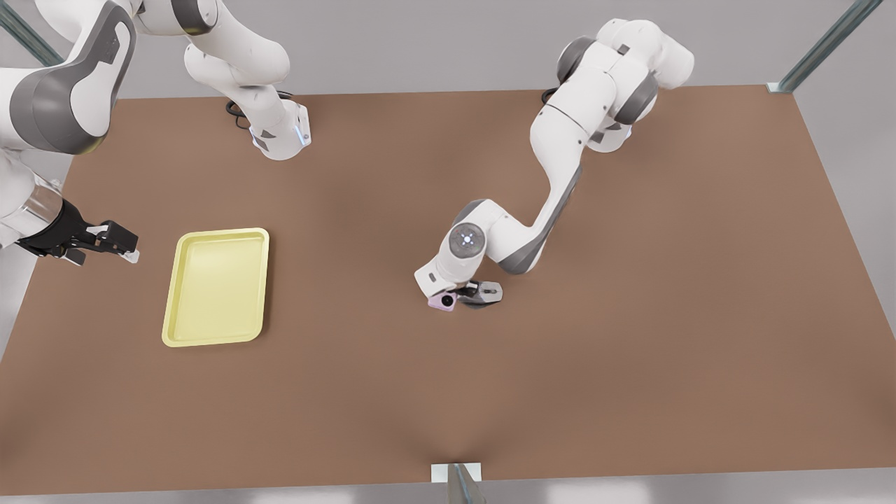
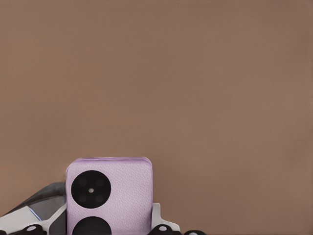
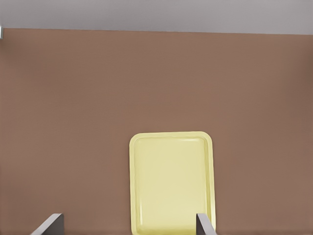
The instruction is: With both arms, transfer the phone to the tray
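The left gripper point(image 1: 467, 295) was low over the table point(image 1: 630, 315), near its middle, closed on the phone point(image 1: 442, 301); the phone sat between its fingers, apparently just clear of the surface. The right gripper point(image 1: 115, 241) waited open and empty beside the tray point(image 1: 183, 301), well apart from the phone.

Brown tabletop point(image 1: 630, 336) filled the scene; grey mouse point(image 1: 483, 292) lay near its middle; metal frame posts point(image 1: 826, 45) stood at the corners
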